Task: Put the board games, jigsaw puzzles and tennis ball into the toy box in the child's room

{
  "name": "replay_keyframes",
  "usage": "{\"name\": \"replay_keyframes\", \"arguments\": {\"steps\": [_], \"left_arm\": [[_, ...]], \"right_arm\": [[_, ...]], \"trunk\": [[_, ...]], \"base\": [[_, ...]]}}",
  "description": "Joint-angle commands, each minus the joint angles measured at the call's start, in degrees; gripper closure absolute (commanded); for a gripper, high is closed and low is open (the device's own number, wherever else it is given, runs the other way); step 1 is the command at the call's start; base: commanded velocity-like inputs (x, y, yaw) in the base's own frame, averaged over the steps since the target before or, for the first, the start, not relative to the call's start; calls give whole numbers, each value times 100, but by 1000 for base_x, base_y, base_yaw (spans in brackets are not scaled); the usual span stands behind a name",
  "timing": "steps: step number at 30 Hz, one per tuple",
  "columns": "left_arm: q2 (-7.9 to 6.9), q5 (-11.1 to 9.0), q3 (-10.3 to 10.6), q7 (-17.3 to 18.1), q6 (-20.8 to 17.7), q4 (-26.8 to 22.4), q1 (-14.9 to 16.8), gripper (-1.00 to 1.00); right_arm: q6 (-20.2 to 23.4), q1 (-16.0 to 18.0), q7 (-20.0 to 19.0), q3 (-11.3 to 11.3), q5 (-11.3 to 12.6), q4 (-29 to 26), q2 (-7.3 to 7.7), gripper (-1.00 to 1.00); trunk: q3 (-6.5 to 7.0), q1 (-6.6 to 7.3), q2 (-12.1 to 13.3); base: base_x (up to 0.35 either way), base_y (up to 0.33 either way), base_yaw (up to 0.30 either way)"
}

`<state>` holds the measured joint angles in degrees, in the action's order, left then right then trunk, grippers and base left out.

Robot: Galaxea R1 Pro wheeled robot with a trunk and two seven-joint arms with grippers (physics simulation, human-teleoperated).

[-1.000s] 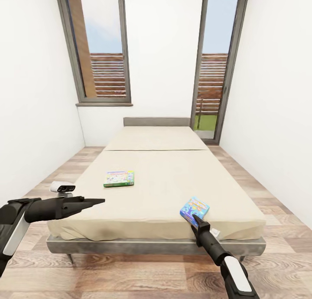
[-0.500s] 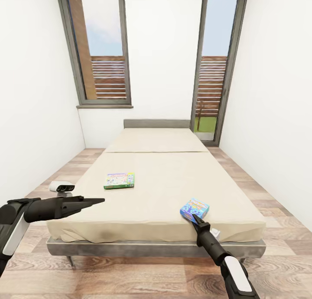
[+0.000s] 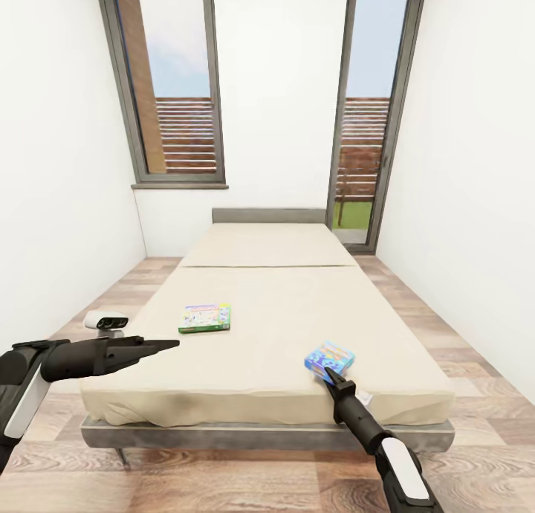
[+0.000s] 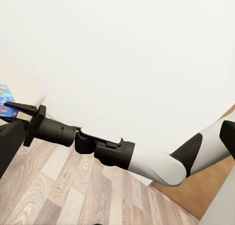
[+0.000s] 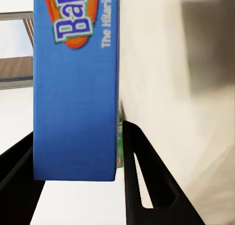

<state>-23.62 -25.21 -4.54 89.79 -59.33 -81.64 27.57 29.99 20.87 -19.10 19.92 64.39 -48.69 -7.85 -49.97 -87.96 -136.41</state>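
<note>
- Plainly, the step in hand was the fetching of the bed's two board games, and the right gripper (image 3: pixel 327 372) had its hold on the smaller blue board game (image 3: pixel 329 358) near the foot of the bed (image 3: pixel 297 312), toward that bed's right side.
- From the right wrist view the blue box (image 5: pixel 76 88) stood edge-on between the two dark fingers (image 5: pixel 147 181), one finger pressed to each broad face, so I judged the gripper clamped on it rather than merely beside it.
- Whether the box was lifted clear of the mattress or only tipped up on it, I could not tell from where I stood.
- The green-and-white board game (image 3: pixel 204 317) lay flat on the mattress, well apart from the blue one and toward the left side, untouched.
- The left gripper (image 3: pixel 167 343) hung over the bed's near left corner holding nothing; its fingers stood wide apart, open.
- From the left wrist view the right arm (image 4: pixel 127 154) stretched across above the wood floor (image 4: pixel 58 195), with a corner of the blue game (image 4: pixel 5 95) at its tip.
- Next, as I judged it, the blue box wanted raising off the bed with a firm grip, and the idle left arm was well placed to reach for the green-and-white game before the robot turned away toward the worktop.
- A thin box pinched at one end might swing or slip during the drive.
</note>
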Motion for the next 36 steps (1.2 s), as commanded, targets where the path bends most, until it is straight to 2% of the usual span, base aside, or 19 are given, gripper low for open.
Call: {"name": "replay_keyframes", "arguments": {"steps": [1,7,22,28,36], "left_arm": [[-2,1,2,21,-61,-1,3,-100],[-2,-4,-10,21,-61,1,3,-100],[-2,-2,-56,21,-61,7,3,-100],[-2,3,-56,21,-61,7,3,-100],[-2,2,-56,21,-61,6,3,-100]], "right_arm": [[50,5,-3,26,12,0,-7,100],[63,5,-6,13,5,0,1,100],[77,5,-6,8,-4,-5,31,100],[117,47,0,-115,-5,-14,67,100],[1062,387,10,-180,-70,-25,98,100]], "trunk": [[12,24,39],[30,46,79],[299,375,681],[407,507,921],[551,683,1242]], "base": [[0,0,0],[0,0,0],[0,0,0],[0,0,0],[0,0,0]]}}
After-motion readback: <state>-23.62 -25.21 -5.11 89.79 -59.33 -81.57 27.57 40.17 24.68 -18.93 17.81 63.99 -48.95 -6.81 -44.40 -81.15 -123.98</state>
